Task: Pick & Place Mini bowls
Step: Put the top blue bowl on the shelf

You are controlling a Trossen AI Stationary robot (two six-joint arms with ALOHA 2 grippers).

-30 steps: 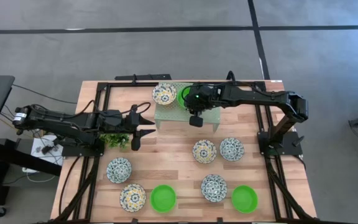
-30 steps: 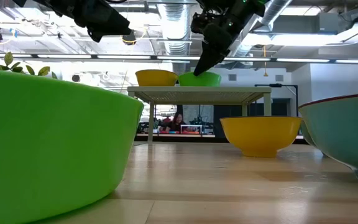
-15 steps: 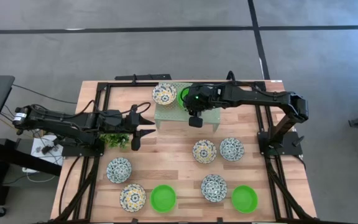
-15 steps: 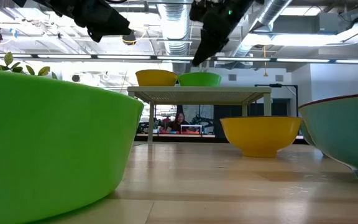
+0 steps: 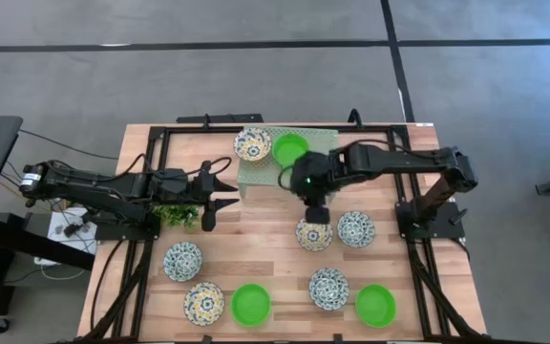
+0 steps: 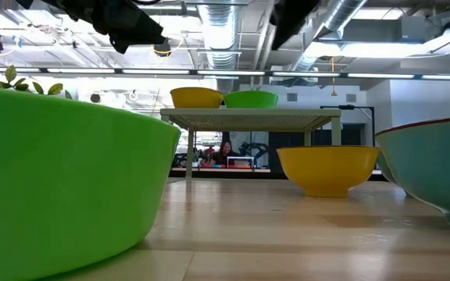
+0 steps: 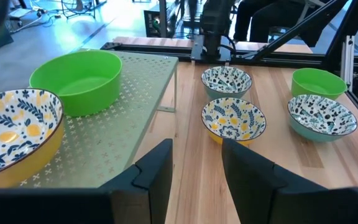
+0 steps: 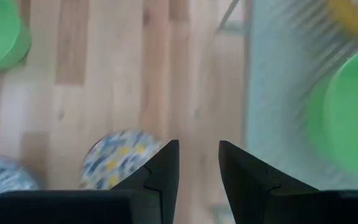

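High view: right pincer (image 5: 314,214) spread, empty, above floral bowl (image 5: 314,235); green bowl (image 5: 290,149) on rack (image 5: 261,168).

The right arm (image 5: 315,182) hides part of a patterned bowl (image 5: 314,235); the plant (image 5: 179,214) lies half under the left arm (image 5: 113,186).

A wooden table (image 5: 265,239) fills the frame's centre. At its upper middle stands a pale green rack (image 5: 256,170). Seven bowls (image 5: 250,304) lie across its lower half, and a small plant (image 5: 178,214) sits at centre-left.
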